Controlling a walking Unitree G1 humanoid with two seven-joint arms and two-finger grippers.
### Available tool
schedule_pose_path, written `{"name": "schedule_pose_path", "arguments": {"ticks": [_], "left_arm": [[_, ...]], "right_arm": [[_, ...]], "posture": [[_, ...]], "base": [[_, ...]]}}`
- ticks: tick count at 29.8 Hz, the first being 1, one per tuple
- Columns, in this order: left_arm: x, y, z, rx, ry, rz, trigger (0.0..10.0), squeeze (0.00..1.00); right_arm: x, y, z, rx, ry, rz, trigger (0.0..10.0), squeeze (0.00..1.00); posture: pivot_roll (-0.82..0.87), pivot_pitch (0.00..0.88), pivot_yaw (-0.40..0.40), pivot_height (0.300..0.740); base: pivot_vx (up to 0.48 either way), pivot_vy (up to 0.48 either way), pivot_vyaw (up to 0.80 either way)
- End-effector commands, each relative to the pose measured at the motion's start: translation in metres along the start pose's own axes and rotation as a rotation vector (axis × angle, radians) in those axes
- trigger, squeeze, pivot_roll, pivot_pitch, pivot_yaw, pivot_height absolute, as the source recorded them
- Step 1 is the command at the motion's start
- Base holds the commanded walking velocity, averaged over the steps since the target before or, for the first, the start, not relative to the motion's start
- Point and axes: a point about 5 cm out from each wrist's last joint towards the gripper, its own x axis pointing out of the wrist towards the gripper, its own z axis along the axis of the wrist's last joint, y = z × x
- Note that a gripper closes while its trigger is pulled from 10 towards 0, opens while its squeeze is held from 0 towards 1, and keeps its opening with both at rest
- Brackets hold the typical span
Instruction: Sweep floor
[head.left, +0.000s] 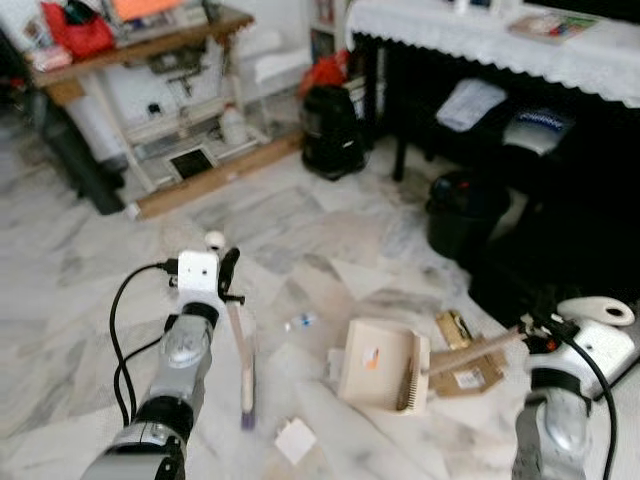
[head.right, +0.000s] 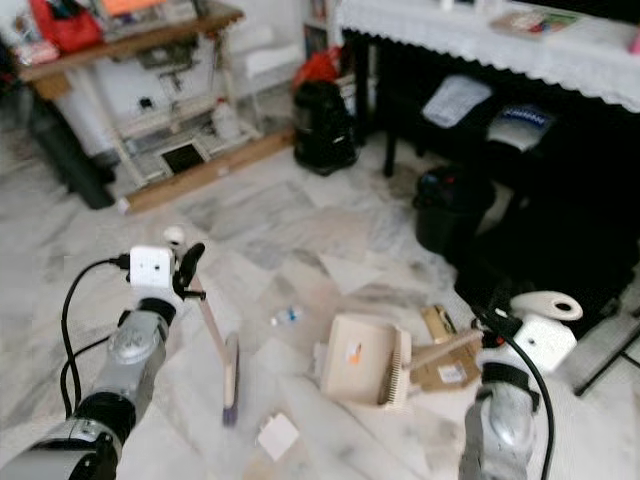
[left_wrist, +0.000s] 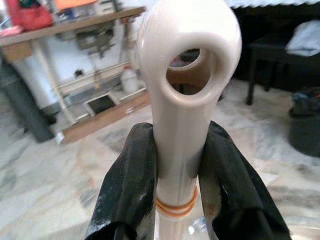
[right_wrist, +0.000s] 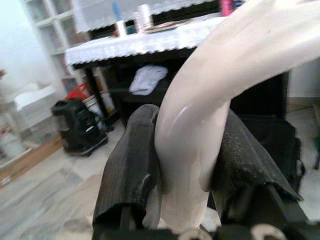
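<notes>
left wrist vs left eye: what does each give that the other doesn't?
Left wrist: close-up of the left pincer, its fingers clamped on the brush handle, with the hanging hole and orange band.
Left eye: the brush head down on the floor, the dustpan held by the right pincer, scattered litter.
Both: the wooden table and marble floor.

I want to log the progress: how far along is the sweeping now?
Done: both tools are gripped, the left gripper shut on the brush, the right gripper on the dustpan.
In hand: the dustpan rests on the floor.
Left: white paper, a cardboard piece and a small wrapper lie unswept.
</notes>
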Motion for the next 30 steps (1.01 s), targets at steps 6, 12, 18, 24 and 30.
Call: {"name": "schedule_pose_path", "arguments": {"ticks": [6,12,18,24,30], "left_arm": [[0.0,0.003,0.008,0.001,-0.059,0.039,10.0,0.0],[0.002,-0.005,0.01,-0.005,-0.07,0.013,10.0,0.0],[0.006,-0.003,0.016,-0.001,-0.086,0.03,10.0,0.0],[0.002,0.004,0.012,0.002,-0.08,0.071,10.0,0.0],[-0.002,0.005,0.009,0.01,-0.075,0.066,10.0,0.0]], "right_arm": [[0.013,0.01,0.022,-0.017,-0.081,0.07,10.0,0.0],[0.018,0.011,0.031,-0.04,-0.104,0.1,10.0,0.0],[0.021,0.021,0.03,-0.037,-0.087,0.124,10.0,0.0],[0.02,0.025,0.026,-0.032,-0.063,0.14,10.0,0.0],[0.023,0.033,0.025,-0.019,-0.055,0.154,10.0,0.0]], "posture": [[-0.16,0.0,0.06,0.74],[-0.16,0.0,0.078,0.74],[-0.15,0.0,0.041,0.74],[-0.13,0.0,0.027,0.74],[-0.11,0.0,0.026,0.74]], "base": [[0.0,0.0,0.79],[0.0,0.0,0.79],[0.0,0.0,0.79],[0.0,0.0,0.79],[0.0,0.0,0.78]]}}
